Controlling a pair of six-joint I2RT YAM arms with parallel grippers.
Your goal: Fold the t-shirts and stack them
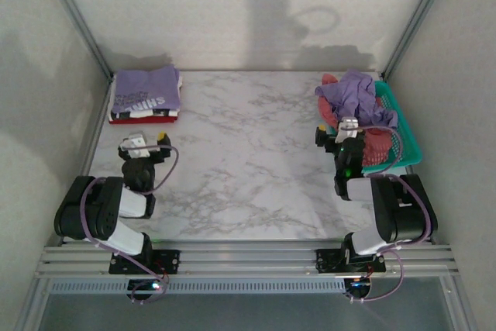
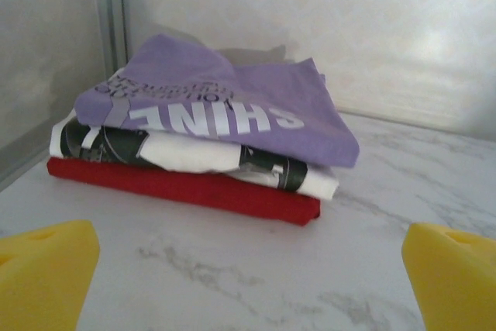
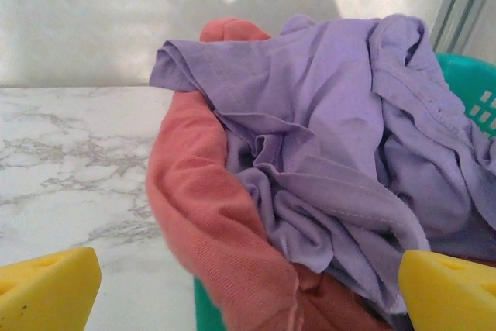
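Three t-shirts are seen folded and stacked at ten o'clock on the table [image 1: 248,176]: a purple lettered shirt [image 2: 232,102] on top, a white printed shirt [image 2: 194,154] under it, a red shirt [image 2: 186,189] at the bottom. A crumpled purple shirt [image 3: 341,137] and a coral-red shirt [image 3: 205,222] are left to fold in the teal basket [image 1: 404,136] at two o'clock. The left gripper [image 1: 147,141] and right gripper [image 1: 338,131] are spread wide, and nothing is held.

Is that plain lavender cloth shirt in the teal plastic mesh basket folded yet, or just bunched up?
Bunched up. The lavender cloth shirt lies crumpled in loose wrinkles over a coral-red shirt in the teal basket.
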